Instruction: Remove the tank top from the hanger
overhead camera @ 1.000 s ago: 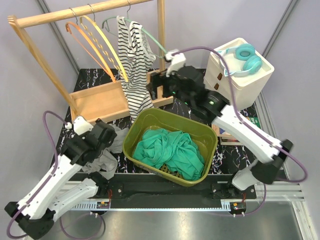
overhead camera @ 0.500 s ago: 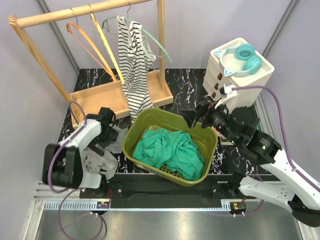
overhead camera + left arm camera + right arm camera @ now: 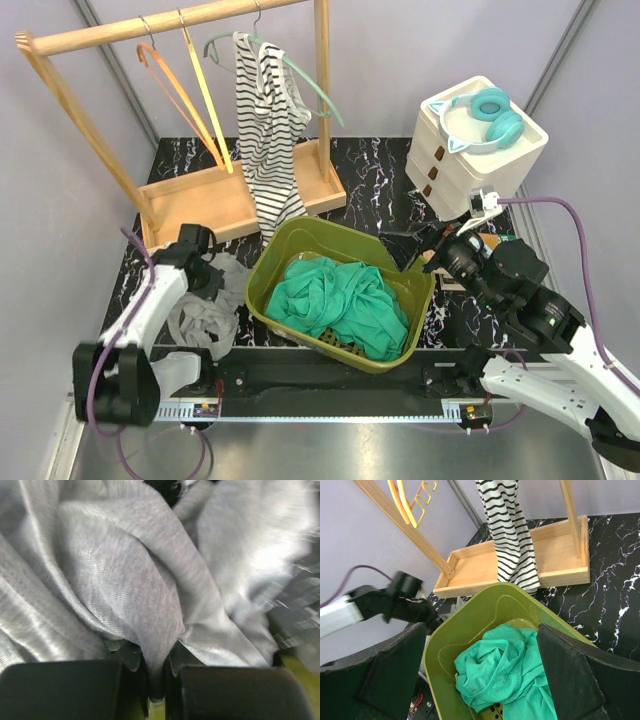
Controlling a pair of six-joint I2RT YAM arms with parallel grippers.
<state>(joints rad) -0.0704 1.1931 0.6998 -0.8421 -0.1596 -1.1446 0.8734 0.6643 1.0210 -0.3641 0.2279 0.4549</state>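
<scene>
Striped tank top on its hanger at the far left of the bench, only the left gripper low near the front edge.

I see the striped tank top (image 3: 268, 130) hanging from the teal hanger (image 3: 318, 95) on the wooden rack (image 3: 190, 205), its hem just above the green bin (image 3: 422, 290). My left gripper (image 3: 156, 680), near the front-left corner, is pinched almost closed on a fold of grey cloth (image 3: 125, 580). My right gripper (image 3: 481, 627) is spread wide with nothing in it, raised at the bin's right side.
</scene>
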